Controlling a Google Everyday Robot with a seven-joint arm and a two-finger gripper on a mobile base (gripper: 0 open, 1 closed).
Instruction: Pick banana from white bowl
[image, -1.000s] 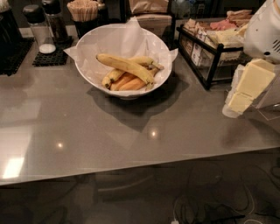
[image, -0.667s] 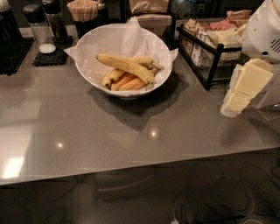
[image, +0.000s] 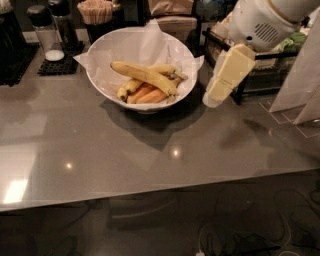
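Just beside white bowl hangs gripper; banana overlaps shorter bananas.

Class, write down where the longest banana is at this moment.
In the camera view the banana lies atop the other bananas in the white bowl, on the far side of the table; the pincer hangs just right of the bowl.

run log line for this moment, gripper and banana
stage: pre-grasp | gripper: right of bowl, above table, apart from banana | banana: in bowl, atop other bananas | grasp: not yet done
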